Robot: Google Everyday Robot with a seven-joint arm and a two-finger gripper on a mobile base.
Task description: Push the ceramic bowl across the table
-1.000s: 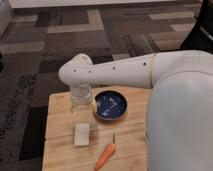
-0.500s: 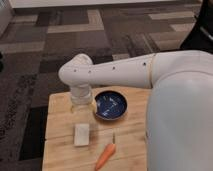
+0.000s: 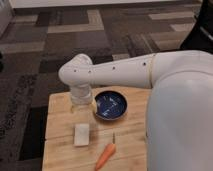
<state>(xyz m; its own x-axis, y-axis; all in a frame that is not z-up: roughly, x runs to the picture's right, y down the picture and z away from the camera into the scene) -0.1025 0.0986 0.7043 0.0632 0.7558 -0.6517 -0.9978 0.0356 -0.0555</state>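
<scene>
The table (image 3: 59, 152) is a light wooden top with plank grain, standing on a floor (image 3: 100, 30) of carpet in grey and dark patches. The ceramic bowl (image 3: 111, 106) sits on the far half of the table, a little right of the middle. It is shallow, round and glossy dark blue, with faint pale marks inside, and it stands upright and flat on the wood.

The robot's white arm (image 3: 117, 74) comes in from the right, running above the far edge of the table to a rounded joint at its left end, and then turns down. Below that joint hangs the gripper (image 3: 84, 101), over the table and just to the left of the bowl. A pale part of it shows right at the bowl's left rim; whether it actually touches the rim cannot be made out. The gripper is partly open, though it is seen from above and the wrist covers much of it. It holds nothing that can be seen.

Nearer the camera, a small white object (image 3: 82, 134) lies on the table below the gripper, apart from the bowl. A carrot (image 3: 106, 156) lies near the front edge, slanted, with its thin green end towards the bowl but well clear of it. The robot's large white body (image 3: 182, 120) covers the right side of the table.
</scene>
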